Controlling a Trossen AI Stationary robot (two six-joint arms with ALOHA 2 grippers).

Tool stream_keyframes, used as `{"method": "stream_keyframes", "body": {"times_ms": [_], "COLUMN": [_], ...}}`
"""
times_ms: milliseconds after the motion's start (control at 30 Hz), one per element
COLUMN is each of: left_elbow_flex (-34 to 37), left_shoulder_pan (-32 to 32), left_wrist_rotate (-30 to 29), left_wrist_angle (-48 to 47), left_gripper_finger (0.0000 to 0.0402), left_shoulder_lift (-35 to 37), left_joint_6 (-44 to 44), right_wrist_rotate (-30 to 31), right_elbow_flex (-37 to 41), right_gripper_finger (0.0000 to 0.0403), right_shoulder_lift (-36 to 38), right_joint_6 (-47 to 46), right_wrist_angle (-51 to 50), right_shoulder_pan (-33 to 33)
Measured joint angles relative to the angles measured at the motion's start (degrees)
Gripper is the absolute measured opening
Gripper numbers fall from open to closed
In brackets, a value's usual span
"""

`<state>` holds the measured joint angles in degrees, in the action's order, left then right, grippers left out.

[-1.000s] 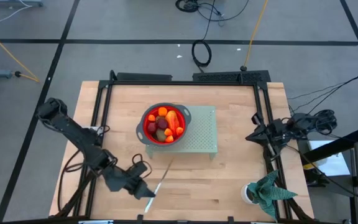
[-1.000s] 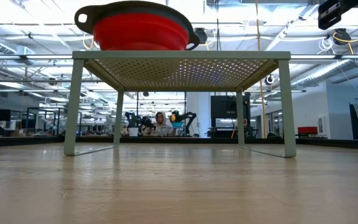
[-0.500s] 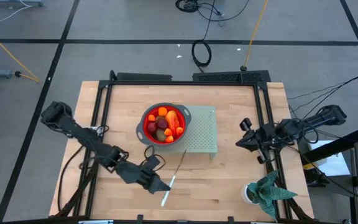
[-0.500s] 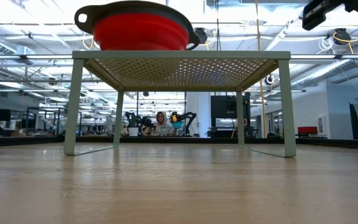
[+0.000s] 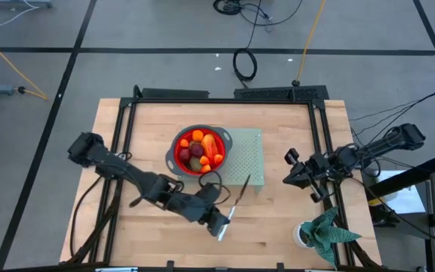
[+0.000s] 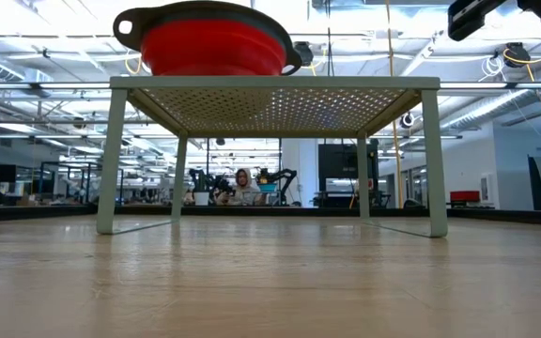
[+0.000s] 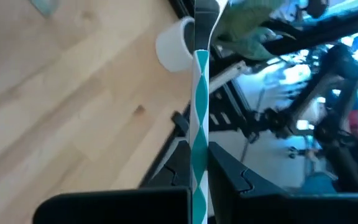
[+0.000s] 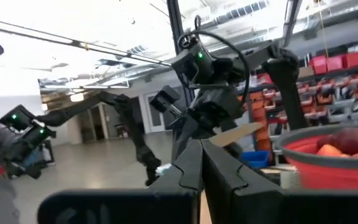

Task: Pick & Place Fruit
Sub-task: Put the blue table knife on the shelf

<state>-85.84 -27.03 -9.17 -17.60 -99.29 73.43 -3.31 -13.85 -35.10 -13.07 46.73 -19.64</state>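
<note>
**Fruit in the red bowl, left gripper holding a knife**

The fruit (image 5: 199, 150) lies heaped in a red bowl (image 5: 181, 151) with a grey rim, and the bowl stands on a pale green perforated stand (image 5: 249, 160) near the middle of the wooden table (image 5: 278, 219). Orange, red and dark round pieces show from above, with a longer red-orange piece on the bowl's right side. From table height only the bowl's red wall (image 6: 212, 49) shows on top of the stand (image 6: 270, 99); the fruit inside is hidden there.

The left gripper (image 5: 223, 225) is over the table in front of the stand, nearer the front edge than the bowl, and apart from the fruit. Its fingers are clamped on the handle of a silver knife (image 5: 239, 194), whose blade points up toward the stand's front edge. In the left wrist view the knife's green-and-white striped handle (image 7: 200, 143) stands between the two dark fingers.

The right gripper (image 5: 291, 174) hangs to the right of the stand, well apart from the bowl, its fingers closed together on nothing. A leafy plant (image 5: 325, 234) in a white pot sits at the table's front right corner.
</note>
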Motion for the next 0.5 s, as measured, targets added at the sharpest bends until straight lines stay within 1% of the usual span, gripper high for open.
{"method": "stream_keyframes", "body": {"times_ms": [133,267,500], "left_elbow_flex": [-3.87,-7.00,-11.69], "left_shoulder_pan": [1.52,3.22,6.15], "left_wrist_rotate": [-1.33,-2.64,-6.92], "left_wrist_angle": [-0.21,-0.28,-0.11], "left_gripper_finger": [0.0014,0.0014,0.0014], "left_shoulder_lift": [-2.88,-5.65,-8.96], "left_joint_6": [-2.32,-4.56,-8.70], "right_wrist_rotate": [-0.58,-2.83,-2.84], "right_elbow_flex": [0.02,0.02,0.01], "right_gripper_finger": [0.0000,0.0000,0.0000], "right_shoulder_lift": [-1.69,-2.80,-3.40], "right_joint_6": [-2.62,-2.76,-2.77], "right_wrist_angle": [-0.21,-0.14,0.19], "right_shoulder_pan": [0.02,0.00,0.02]}}
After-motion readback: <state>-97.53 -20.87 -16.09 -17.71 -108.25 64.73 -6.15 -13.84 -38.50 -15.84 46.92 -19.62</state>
